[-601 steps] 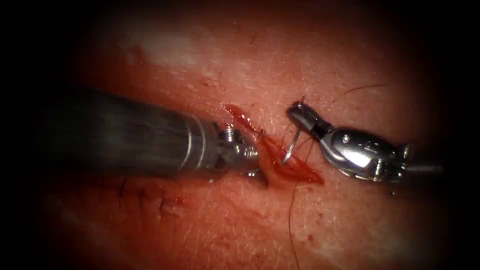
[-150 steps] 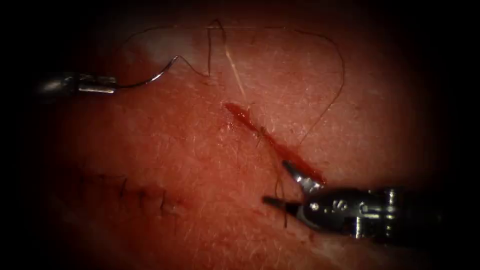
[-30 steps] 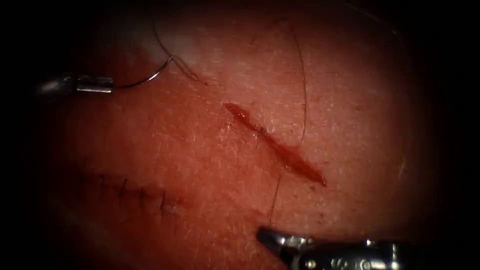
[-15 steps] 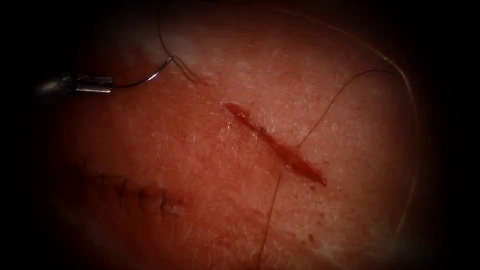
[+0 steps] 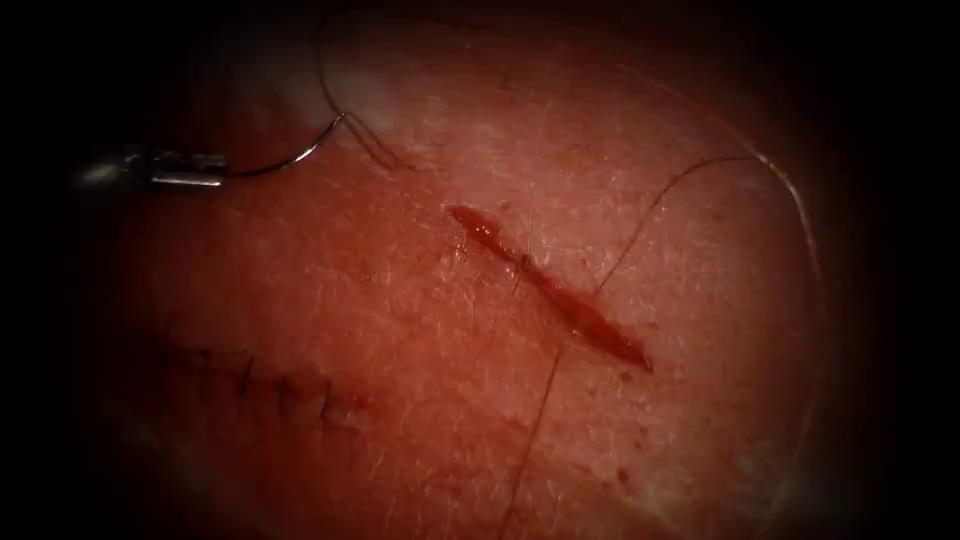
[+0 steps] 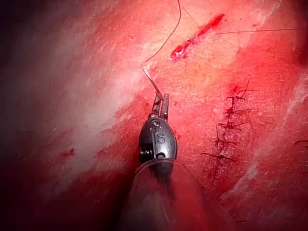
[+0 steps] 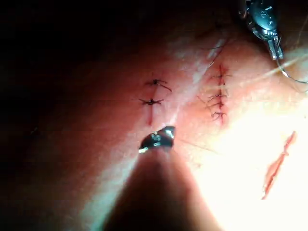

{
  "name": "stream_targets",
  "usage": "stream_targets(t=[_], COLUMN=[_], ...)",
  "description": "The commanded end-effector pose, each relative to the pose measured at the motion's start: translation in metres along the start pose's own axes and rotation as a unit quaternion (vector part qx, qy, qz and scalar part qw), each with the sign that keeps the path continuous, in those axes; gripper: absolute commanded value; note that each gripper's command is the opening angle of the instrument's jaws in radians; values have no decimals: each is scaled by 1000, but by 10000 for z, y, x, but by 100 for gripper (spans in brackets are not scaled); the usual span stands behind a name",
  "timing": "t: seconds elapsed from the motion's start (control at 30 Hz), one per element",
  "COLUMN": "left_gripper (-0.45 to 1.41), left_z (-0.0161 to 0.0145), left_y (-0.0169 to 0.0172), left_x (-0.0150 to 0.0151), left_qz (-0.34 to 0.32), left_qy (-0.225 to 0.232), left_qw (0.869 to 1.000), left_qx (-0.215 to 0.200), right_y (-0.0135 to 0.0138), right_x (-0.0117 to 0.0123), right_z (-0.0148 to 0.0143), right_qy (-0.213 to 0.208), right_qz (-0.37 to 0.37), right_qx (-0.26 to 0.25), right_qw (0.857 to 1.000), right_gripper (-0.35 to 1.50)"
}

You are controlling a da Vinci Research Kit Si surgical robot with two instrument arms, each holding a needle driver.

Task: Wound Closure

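The tissue (image 5: 420, 400) lies under my scope. Far left of the cut (image 5: 545, 285), my left tool (image 5: 190, 168) is clamped on the needle (image 5: 290, 155) at one end, clear of the tissue. Thread (image 5: 680, 180) crosses the cut. My right tool (image 7: 156, 139): out of the scope's view, near the older stitched rows.

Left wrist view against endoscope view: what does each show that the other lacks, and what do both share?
The left wrist view adds the left tool from close behind, its jaws shut on the needle near the end away from the thread. The endoscope view adds the thread's wide loop right of the cut. Both share the tool, the needle clear of the tissue left of the cut, and an older stitched row.
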Motion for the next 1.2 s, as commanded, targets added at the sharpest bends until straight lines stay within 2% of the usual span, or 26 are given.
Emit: stream_targets(t=[0.03,0.23,0.27,0.3,0.43,0.57,0.87,1.2], left_gripper=[-45,-45,-45,-45,-45,-45,-45,-45], left_z=[6,6,6,6,6,5,14,77], left_y=[4,4,4,4,4,5,8,-12], left_x=[-8,-8,-8,-8,-7,-5,22,36], left_qz=[-1,-4,-4,-4,-4,-6,-21,-21], left_qy=[0,0,0,0,0,0,18,19], left_qw=[1000,1000,1000,1000,1000,1000,999,998], left_qx=[-1,0,0,0,0,1,15,50], right_y=[-12,-10,-9,-6,0,6,28,30], right_x=[1,1,0,-1,-7,-13,-44,-61], right_z=[7,8,8,9,8,3,-10,2], right_qy=[1,7,7,16,17,15,8,11], right_qz=[-1,3,3,9,12,12,30,42], right_qx=[3,0,-1,-6,-25,-28,-53,-58], right_qw=[1000,1000,1000,1000,999,999,998,997], right_gripper=[-35,-35,-13,46,106,116,120,120])
